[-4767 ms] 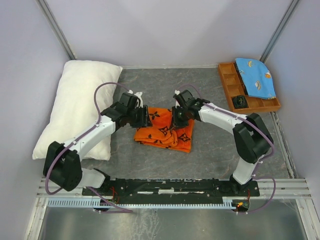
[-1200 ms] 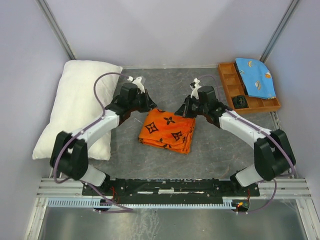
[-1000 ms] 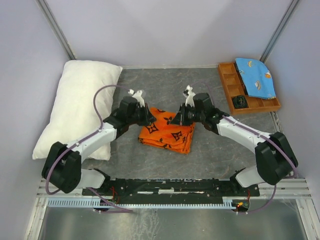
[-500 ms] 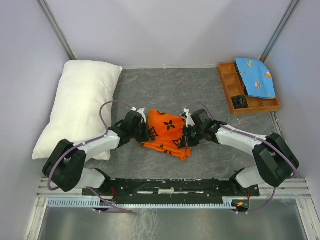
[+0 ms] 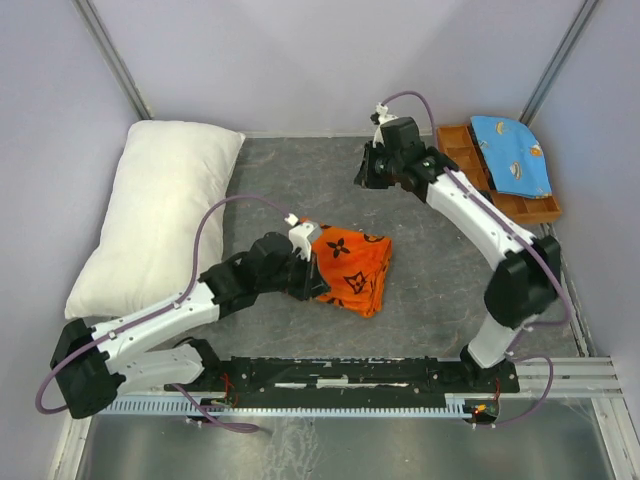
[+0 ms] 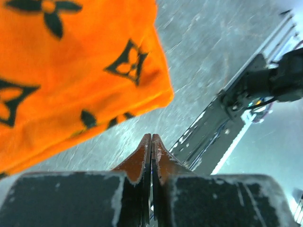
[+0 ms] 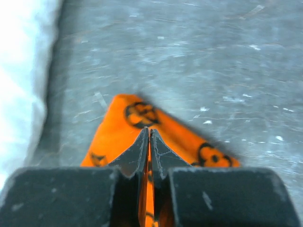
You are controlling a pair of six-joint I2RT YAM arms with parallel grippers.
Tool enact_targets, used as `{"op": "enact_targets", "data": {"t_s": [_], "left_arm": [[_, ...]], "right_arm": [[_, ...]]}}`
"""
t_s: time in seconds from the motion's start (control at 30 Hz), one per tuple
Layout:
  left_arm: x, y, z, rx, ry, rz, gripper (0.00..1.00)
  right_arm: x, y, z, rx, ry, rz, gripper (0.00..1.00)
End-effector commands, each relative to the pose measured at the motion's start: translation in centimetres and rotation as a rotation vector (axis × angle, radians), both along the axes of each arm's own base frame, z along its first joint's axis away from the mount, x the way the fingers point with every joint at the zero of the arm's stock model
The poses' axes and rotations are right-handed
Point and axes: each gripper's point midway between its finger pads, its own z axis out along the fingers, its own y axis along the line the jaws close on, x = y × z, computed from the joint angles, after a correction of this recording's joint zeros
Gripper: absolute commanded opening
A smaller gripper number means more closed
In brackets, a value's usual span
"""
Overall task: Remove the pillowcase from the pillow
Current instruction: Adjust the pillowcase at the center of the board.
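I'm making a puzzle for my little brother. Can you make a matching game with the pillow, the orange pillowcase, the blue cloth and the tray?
Things:
1 pillow
2 pillowcase
3 blue cloth
4 tray

Descriptions:
A brown wood, far right corner
B orange, middle of the table
C white, left side
D lying on the tray

Pairs: 1-C, 2-B, 3-D, 4-A

Robot lab test cell, plain white walls [image 5: 330, 60], aluminium mounting rail [image 5: 590, 372], grey tabletop [image 5: 310, 175]
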Motion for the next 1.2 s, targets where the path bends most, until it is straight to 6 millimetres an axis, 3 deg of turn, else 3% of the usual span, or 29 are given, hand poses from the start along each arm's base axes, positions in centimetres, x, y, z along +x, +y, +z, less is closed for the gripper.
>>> {"op": "enact_targets", "data": {"t_s": [0.0,0.13,0.2,0.33,0.43,0.63,0.73,0.83,0.93,1.03,1.1,1.17], "left_arm": [[-2.4,2.7,-5.7,0.109,0.097,0.037,0.03],[-3.7,4.4,-8.7,0.128,0.123,0.08,0.03],[-3.2,5.2,-9.5,0.165,0.118,0.139,0.03],[-0.8,6.8,-11.4,0.277,0.102,0.303,0.03],[1.3,6.5,-12.7,0.328,0.075,0.374,0.03],[5.6,7.4,-15.8,0.516,0.033,0.539,0.03],[8.0,8.4,-15.3,0.51,0.038,0.625,0.03],[11.1,11.0,-14.3,0.519,0.07,0.72,0.03],[14.0,14.4,-13.1,0.553,0.102,0.843,0.03],[15.9,15.9,-11.5,0.538,0.116,0.906,0.03],[17.0,16.4,-10.1,0.523,0.115,0.926,0.03],[18.0,17.3,-7.9,0.522,0.092,0.951,0.03]], "right_arm": [[2.2,-4.2,-9.3,-0.207,0.247,-0.159,0.09],[3.6,-4.8,-12.8,-0.245,0.292,-0.183,0.08],[3.9,-4.9,-14.2,-0.265,0.311,-0.176,0.08],[3.7,-5.0,-16.1,-0.281,0.34,-0.168,0.07],[3.1,-4.7,-17.2,-0.271,0.368,-0.15,0.04],[0.6,-4.6,-18.5,-0.239,0.405,-0.122,0.03],[-1.8,-4.1,-19.5,-0.215,0.442,-0.088,0.03],[-4.1,-3.1,-19.9,-0.199,0.458,-0.06,0.03],[-5.9,-1.4,-19.1,-0.145,0.448,-0.046,0.03],[-6.9,0.2,-17.9,-0.07,0.436,-0.045,0.06],[-6.9,-0.1,-17.1,-0.072,0.408,-0.057,0.15],[-6.6,-1.8,-17.1,-0.153,0.375,-0.093,0.22]]}}
